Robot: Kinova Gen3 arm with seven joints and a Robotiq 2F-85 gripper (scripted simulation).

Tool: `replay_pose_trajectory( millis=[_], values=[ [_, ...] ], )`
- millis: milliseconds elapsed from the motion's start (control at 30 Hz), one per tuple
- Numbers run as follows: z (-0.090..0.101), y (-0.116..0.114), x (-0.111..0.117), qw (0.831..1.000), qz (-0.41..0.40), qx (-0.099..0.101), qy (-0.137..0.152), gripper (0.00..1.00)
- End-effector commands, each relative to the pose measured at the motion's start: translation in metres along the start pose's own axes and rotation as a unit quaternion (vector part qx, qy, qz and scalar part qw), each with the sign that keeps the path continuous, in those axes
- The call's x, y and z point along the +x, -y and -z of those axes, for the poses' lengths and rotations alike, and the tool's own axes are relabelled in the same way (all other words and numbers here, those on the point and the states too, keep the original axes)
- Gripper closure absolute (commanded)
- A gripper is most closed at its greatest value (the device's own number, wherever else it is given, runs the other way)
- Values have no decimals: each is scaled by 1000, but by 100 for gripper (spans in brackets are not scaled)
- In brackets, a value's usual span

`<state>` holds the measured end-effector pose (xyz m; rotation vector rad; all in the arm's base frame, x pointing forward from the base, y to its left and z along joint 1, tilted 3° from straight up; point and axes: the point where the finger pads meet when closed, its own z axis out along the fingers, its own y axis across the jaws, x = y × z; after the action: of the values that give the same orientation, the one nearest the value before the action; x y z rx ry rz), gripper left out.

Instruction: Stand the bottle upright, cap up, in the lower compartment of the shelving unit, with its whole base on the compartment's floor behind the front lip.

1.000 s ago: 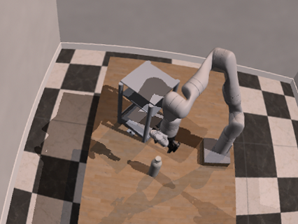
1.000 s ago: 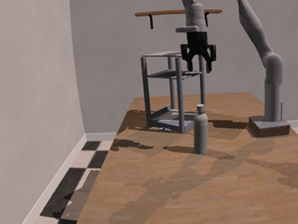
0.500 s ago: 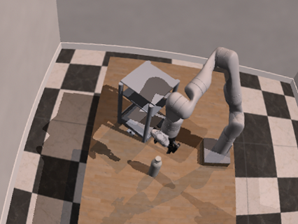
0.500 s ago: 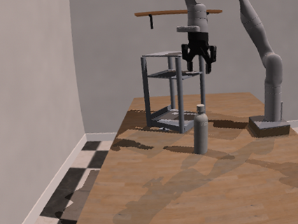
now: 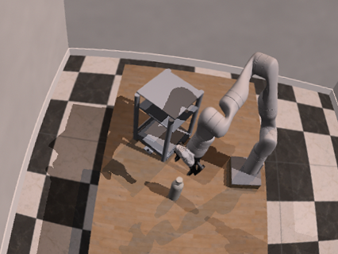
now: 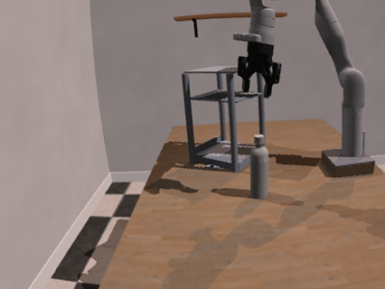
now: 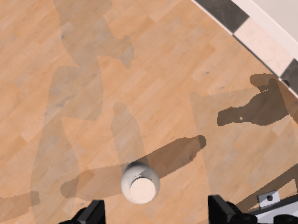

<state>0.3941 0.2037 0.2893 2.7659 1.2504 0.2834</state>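
A grey bottle (image 5: 176,188) (image 6: 259,167) (image 7: 140,184) stands upright, cap up, on the wooden floor in front of the shelving unit (image 5: 169,134) (image 6: 189,112). The wrist view looks straight down on its cap. My gripper (image 5: 191,166) (image 6: 260,80) is open and empty. It hangs high above the floor, pointing down, beside the shelving unit's front corner and well above the bottle. The unit's lower compartment (image 6: 217,151) holds nothing that I can see.
The arm's base (image 5: 243,177) (image 6: 348,162) stands on the wooden floor to the right of the shelving unit. A wall shelf (image 6: 215,16) hangs high on the back wall. Checkered tiles (image 5: 84,85) border the wooden floor, and walls close in at the left and back.
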Motion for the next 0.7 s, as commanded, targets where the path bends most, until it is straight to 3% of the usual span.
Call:
replay_pose_trajectory(
  millis=[0, 133, 200, 667],
  values=[
    [3, 1, -3, 1000, -7, -18, -10, 22],
    [2, 1, -4, 999, -27, -39, -26, 22],
    [2, 1, -4, 999, -27, -39, -26, 22],
    [-1, 0, -4, 986, -97, -108, -87, 22]
  ],
)
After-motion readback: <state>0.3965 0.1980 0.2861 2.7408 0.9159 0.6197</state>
